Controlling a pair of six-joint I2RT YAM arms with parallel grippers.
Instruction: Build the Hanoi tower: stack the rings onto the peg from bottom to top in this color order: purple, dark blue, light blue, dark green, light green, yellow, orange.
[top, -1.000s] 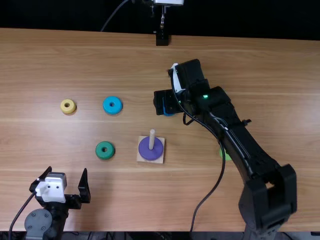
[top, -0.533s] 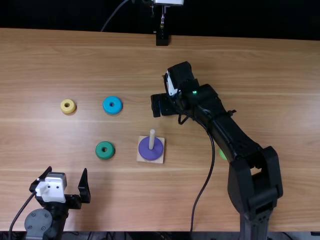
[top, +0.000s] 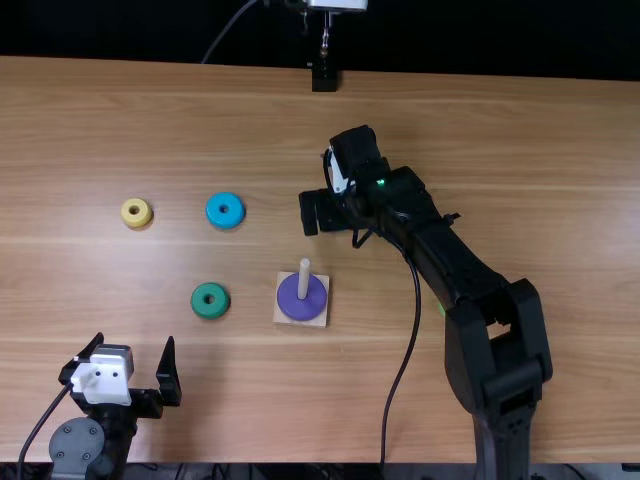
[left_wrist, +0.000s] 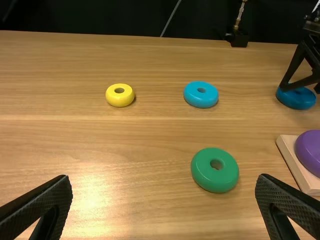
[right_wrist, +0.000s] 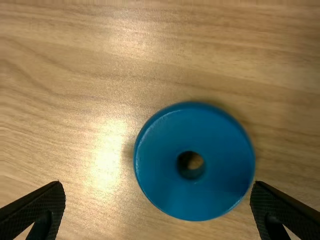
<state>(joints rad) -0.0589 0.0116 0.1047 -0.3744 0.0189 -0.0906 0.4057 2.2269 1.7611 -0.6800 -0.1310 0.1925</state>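
Top view, clock taken from peg. At 8 o'clock, left gripper (top: 133, 350) is parked, fingers spread wide, nothing gripped. Yellow ring (top: 128, 219) is seen at 10, dark green ring (top: 203, 313) at 9, light blue ring (top: 225, 223) between 10 and 11, all lying flat on table (top: 150, 120). Peg (top: 304, 277) is stood upright on wooden base (top: 320, 322), with purple ring (top: 301, 313) seated around it: 1 of 7 placed.

Near 1 o'clock, dark blue ring (right_wrist: 220, 170) is lined up for pickup by right gripper (right_wrist: 157, 186). Fingers are wide open, nothing held yet; contact with the rim cannot be told. Step in hand is judged as picking ring 2. Next, ring should be centred between the fingers (it is sitting nearer to 1 of them), gripper lowered, rim squeezed, then ring lifted, carried toward 7 o'clock and threaded over peg. If closed off-centre, ring could be pushed or tipped.

Dark blue ring is seen flat on table, glossy, thick, rounded at the edge, with 1 round hole in the middle, wood visible through it. At 3 o'clock, light green ring (top: 442, 310) is mostly covered by right arm (top: 480, 280).
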